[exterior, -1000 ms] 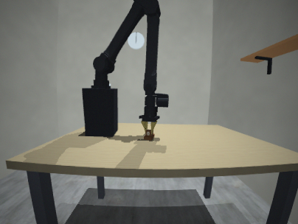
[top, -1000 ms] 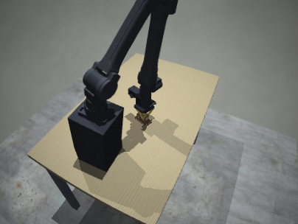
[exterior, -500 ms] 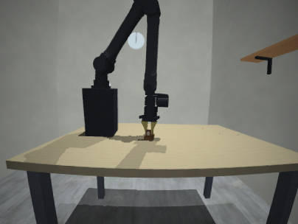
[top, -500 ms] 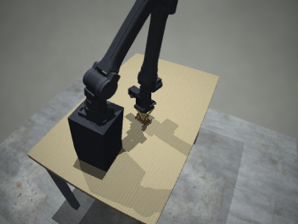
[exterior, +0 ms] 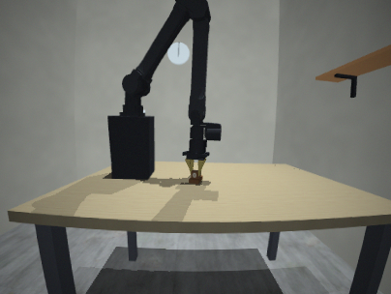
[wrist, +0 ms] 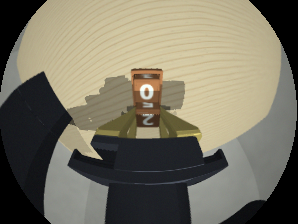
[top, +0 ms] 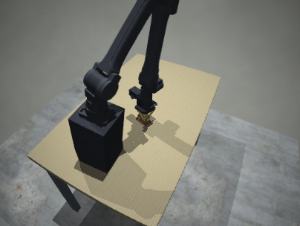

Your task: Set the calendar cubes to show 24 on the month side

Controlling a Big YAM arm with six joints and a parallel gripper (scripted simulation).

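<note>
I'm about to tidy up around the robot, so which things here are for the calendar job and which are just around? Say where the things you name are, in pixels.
For the job:
- calendar cube with the 0 (wrist: 146, 92)
- tray (exterior: 195, 181)
- claw (exterior: 195, 171) (wrist: 147, 110)
- table (top: 178, 97) (exterior: 290, 193) (wrist: 220, 65)

Just around:
- wall clock (exterior: 178, 53)
- shelf (exterior: 358, 64)

No visible change, top or exterior
</note>
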